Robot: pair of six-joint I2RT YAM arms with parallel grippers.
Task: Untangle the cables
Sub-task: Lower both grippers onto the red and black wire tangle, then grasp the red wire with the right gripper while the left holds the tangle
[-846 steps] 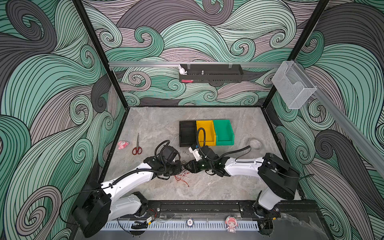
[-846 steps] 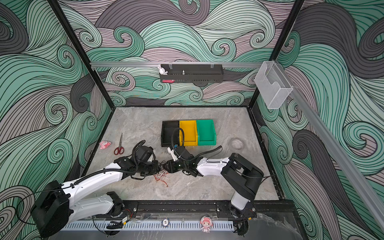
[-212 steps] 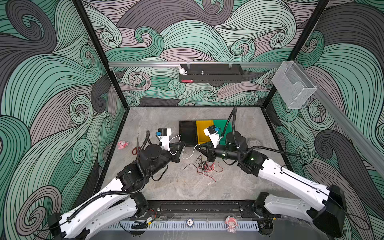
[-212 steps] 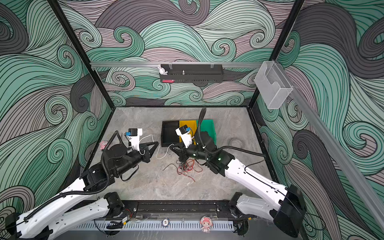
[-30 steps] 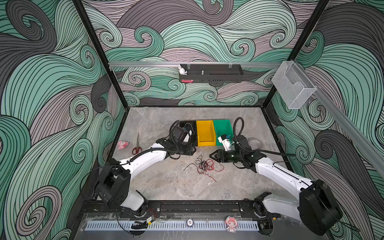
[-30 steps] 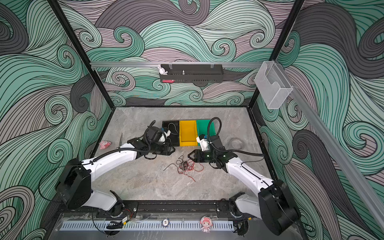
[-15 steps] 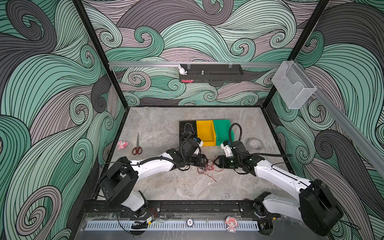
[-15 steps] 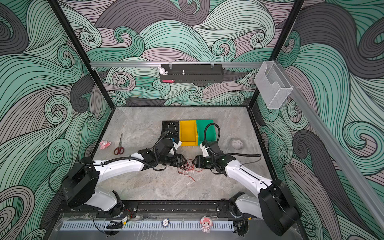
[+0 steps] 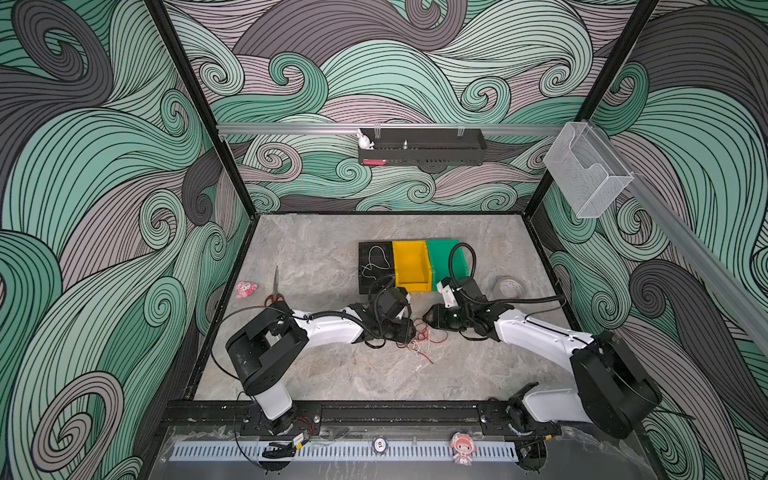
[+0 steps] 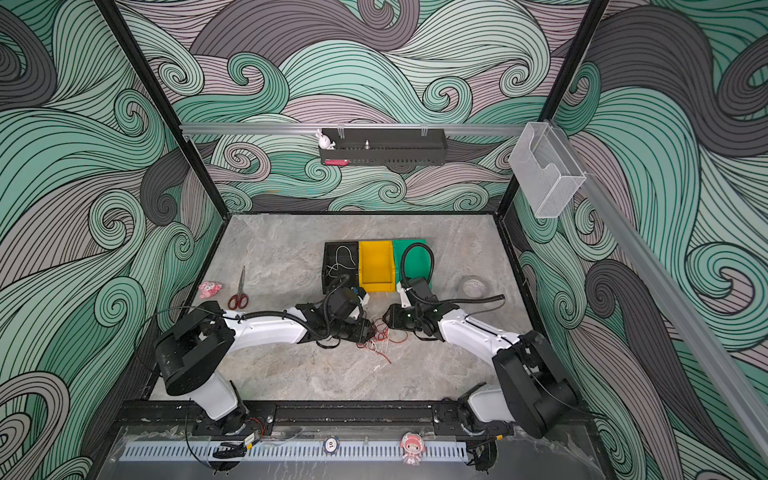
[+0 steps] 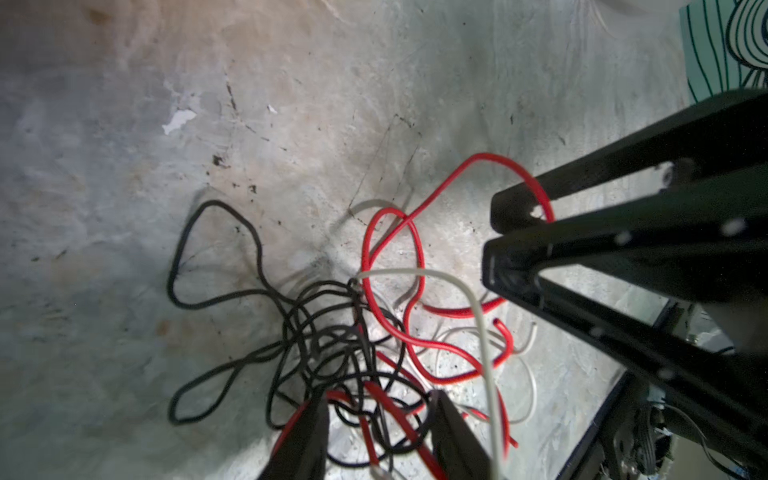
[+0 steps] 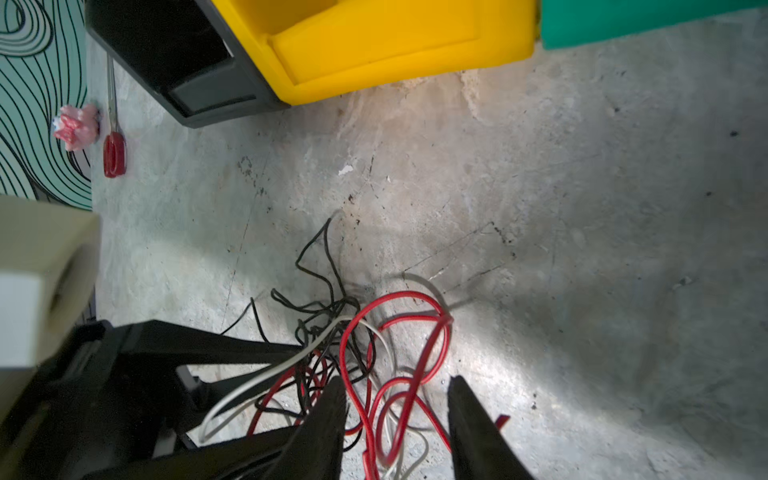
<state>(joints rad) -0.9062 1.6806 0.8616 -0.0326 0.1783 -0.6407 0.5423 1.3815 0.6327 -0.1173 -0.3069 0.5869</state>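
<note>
Roughly at mid-table, just in front of three bins: cables [image 9: 417, 338], red, black and white, in one loose heap. Around the heap, wide bare table [image 9: 332, 374] toward the front rail and toward both side walls. Tighter only toward the back, with black bin [image 9: 360, 270], yellow bin [image 9: 409, 266] and green bin [image 9: 440, 251] near. One white wire [image 9: 376, 259] apart from the rest, inside the black bin. Scissors [image 9: 274, 286] and pink toy [image 9: 246, 289] well apart, by the left wall.

Left gripper [image 11: 378, 399] at the heap's left edge, jaws apart, red and black strands in the gap. Right gripper [image 12: 397, 386] at the right edge, facing the left one, jaws apart too, red loops between them.

Compared with one second ago: left gripper now at the heap too, no longer up by the bins; heap itself at nearly the same place.

No clear long axis for the tangle. Somewhat wider from left to right, with one red end trailing toward the front rail, slanted to the right.
</note>
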